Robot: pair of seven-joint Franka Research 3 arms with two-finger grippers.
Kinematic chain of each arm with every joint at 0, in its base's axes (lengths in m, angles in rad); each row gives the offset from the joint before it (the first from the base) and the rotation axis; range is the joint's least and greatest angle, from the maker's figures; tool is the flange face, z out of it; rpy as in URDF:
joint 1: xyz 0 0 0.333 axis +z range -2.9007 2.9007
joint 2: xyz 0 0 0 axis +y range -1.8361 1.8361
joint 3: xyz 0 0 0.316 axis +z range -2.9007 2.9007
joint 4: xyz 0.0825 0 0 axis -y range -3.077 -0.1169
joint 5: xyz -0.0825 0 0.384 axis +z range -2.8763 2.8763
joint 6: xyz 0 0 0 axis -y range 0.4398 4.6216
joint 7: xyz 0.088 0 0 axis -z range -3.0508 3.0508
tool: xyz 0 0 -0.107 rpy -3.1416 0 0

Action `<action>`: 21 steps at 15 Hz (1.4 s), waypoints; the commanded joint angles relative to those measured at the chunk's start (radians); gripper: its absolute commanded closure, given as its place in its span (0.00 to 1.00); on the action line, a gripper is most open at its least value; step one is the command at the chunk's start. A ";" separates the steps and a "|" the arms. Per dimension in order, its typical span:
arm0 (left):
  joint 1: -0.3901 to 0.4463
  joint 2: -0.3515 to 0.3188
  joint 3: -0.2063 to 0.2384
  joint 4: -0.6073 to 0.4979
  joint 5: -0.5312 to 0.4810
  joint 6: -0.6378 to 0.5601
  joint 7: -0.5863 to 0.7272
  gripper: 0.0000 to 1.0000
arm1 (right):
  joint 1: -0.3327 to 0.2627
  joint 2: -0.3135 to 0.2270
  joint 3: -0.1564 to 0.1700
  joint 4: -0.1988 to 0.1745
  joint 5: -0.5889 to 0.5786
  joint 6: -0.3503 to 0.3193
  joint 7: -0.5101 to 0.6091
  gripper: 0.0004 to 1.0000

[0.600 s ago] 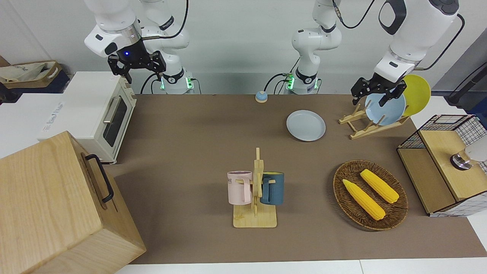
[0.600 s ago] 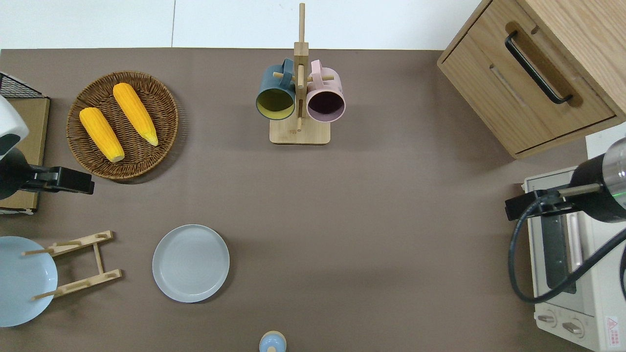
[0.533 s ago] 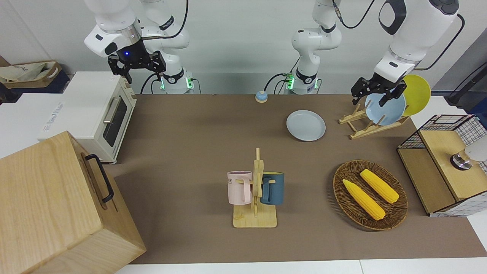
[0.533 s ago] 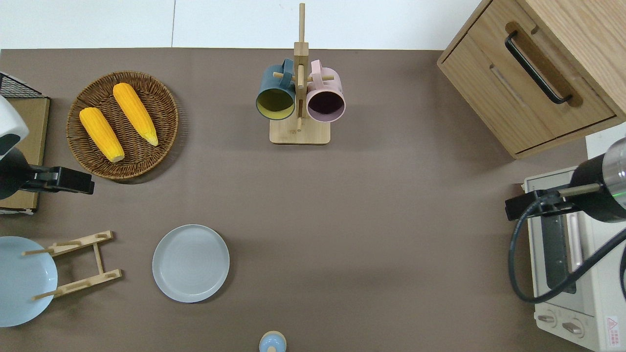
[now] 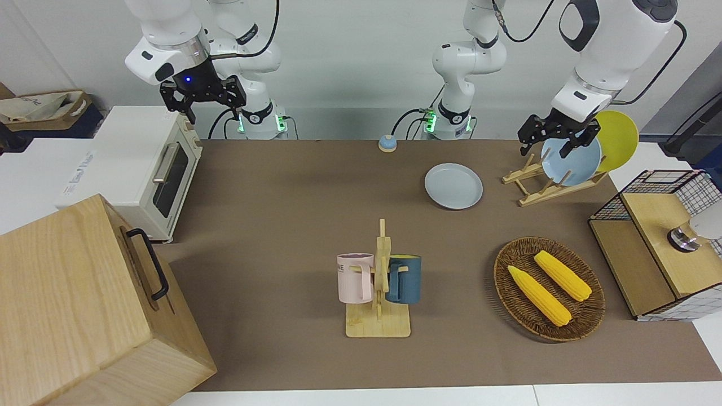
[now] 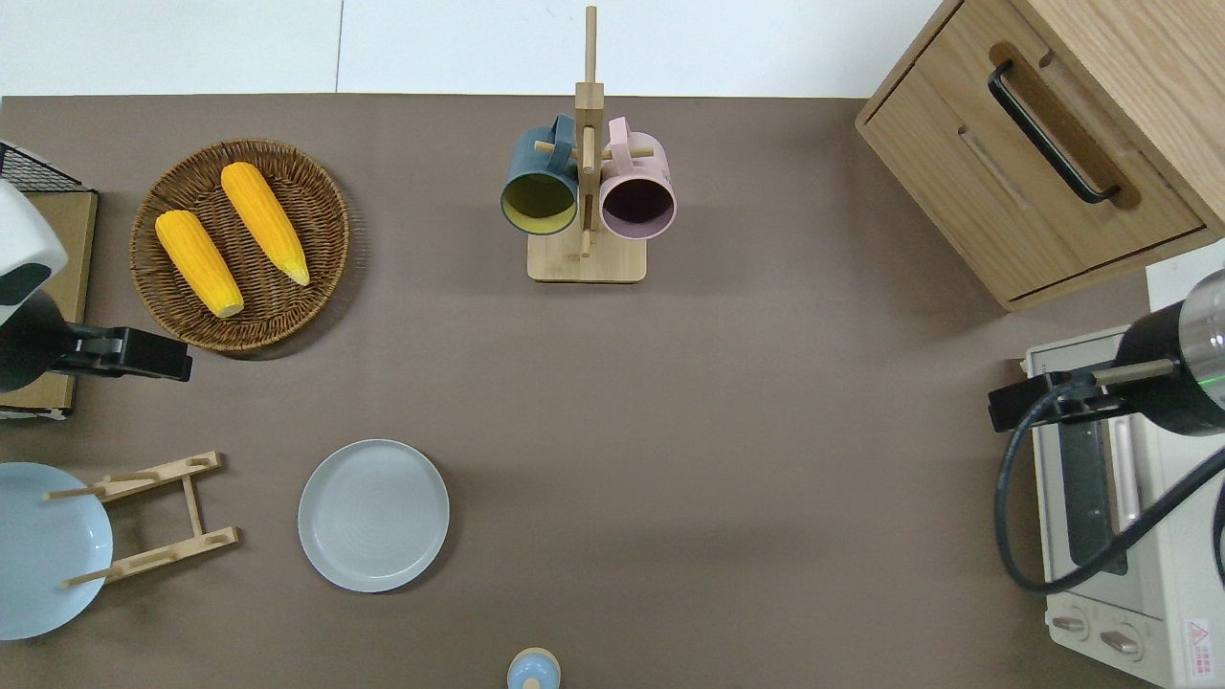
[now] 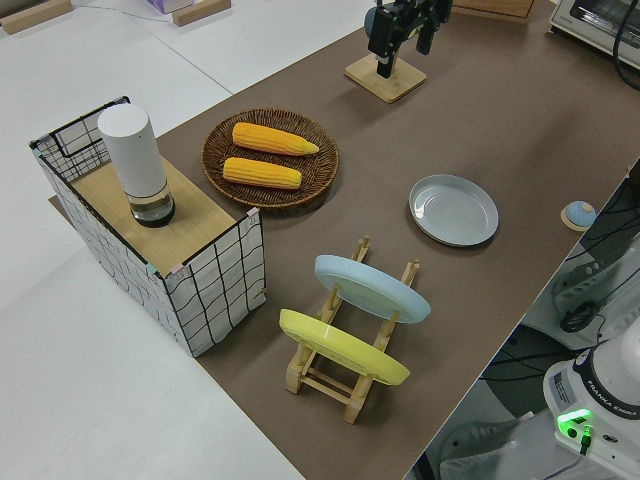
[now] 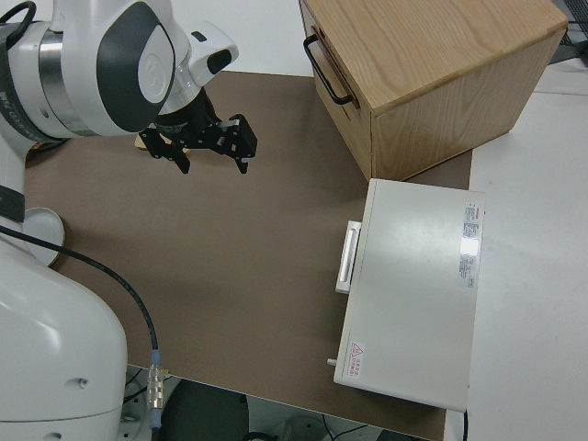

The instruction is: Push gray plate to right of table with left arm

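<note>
Left pincer [image 5: 557, 136] spread, holding nothing, up near the surface's [image 6: 727, 459] left-arm edge. Gray plate [image 6: 373, 514] flat near the robots' edge, untouched. Right arm parked.

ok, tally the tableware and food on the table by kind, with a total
Plates: 3, the gray plate flat on the table, the sky-blue plate and the yellow plate in the wooden rack
Mugs: 2, dark blue mug and pink mug
Corn cobs: 2
Total: 7
</note>
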 commanded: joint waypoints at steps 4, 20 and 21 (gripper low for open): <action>-0.006 -0.006 0.004 0.002 -0.009 -0.055 -0.016 0.00 | -0.019 -0.002 0.016 0.009 0.004 -0.016 0.013 0.02; -0.002 -0.199 0.008 -0.292 -0.014 0.031 -0.052 0.00 | -0.019 -0.002 0.016 0.009 0.004 -0.016 0.012 0.02; -0.005 -0.222 0.008 -0.341 -0.014 0.071 -0.066 0.00 | -0.019 -0.002 0.016 0.009 0.004 -0.016 0.012 0.02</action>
